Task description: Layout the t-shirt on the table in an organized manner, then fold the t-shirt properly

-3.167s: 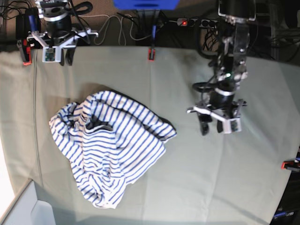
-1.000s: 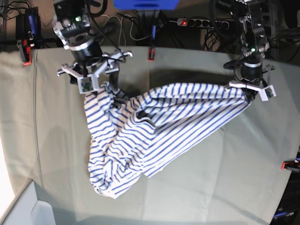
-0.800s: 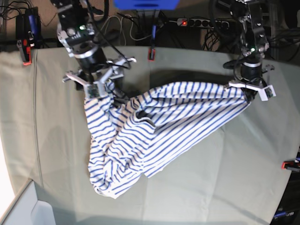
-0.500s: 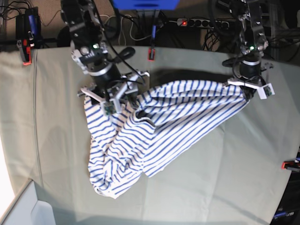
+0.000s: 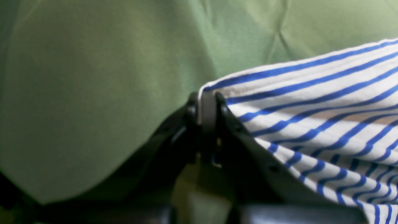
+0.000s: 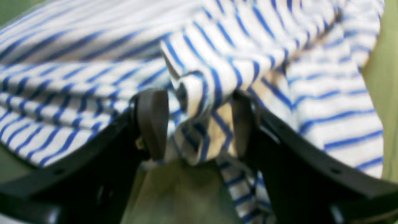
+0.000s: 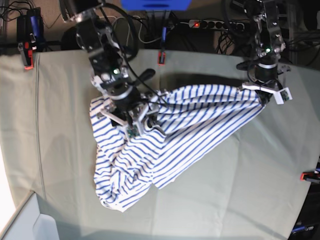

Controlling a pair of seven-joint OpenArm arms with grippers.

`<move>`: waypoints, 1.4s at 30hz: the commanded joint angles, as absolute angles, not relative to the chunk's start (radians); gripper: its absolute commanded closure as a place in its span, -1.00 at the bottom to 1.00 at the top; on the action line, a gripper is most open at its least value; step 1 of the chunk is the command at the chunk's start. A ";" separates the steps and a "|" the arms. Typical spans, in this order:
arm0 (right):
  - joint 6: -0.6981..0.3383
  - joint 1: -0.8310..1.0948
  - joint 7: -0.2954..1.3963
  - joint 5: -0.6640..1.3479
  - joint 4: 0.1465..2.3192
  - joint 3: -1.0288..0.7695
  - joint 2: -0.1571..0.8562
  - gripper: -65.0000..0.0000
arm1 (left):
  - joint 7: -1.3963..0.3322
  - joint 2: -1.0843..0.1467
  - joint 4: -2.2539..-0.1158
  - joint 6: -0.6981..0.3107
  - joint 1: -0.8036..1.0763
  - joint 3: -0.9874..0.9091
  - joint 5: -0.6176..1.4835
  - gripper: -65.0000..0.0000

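Striped t-shirt (image 7: 170,130) edge pinched in left claw (image 5: 206,102); right claw (image 6: 194,121) parted, seemingly astride fold.

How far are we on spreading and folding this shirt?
Early. Done: the left gripper is shut on one edge of the t-shirt, which stretches out from that grip. In hand: the right gripper is open around a bunched fold mid-shirt. Left: the near part lies crumpled on the table; flattening and every fold remain.
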State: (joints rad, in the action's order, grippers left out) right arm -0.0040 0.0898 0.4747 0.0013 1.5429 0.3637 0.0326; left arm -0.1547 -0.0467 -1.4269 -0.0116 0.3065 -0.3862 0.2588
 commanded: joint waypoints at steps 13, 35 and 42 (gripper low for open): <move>-0.007 0.154 0.449 0.004 1.768 0.122 0.054 1.00 | -0.127 -0.058 -1.454 -0.007 0.317 -0.397 0.257 1.00; -0.325 0.248 0.455 0.005 1.974 -0.644 -0.050 1.00 | -0.128 -0.084 -1.538 -0.007 0.297 -0.605 0.257 1.00; -0.524 0.297 0.456 -0.001 1.868 -0.621 -0.059 1.00 | -0.128 -0.076 -1.512 -0.007 0.303 -0.604 0.259 1.00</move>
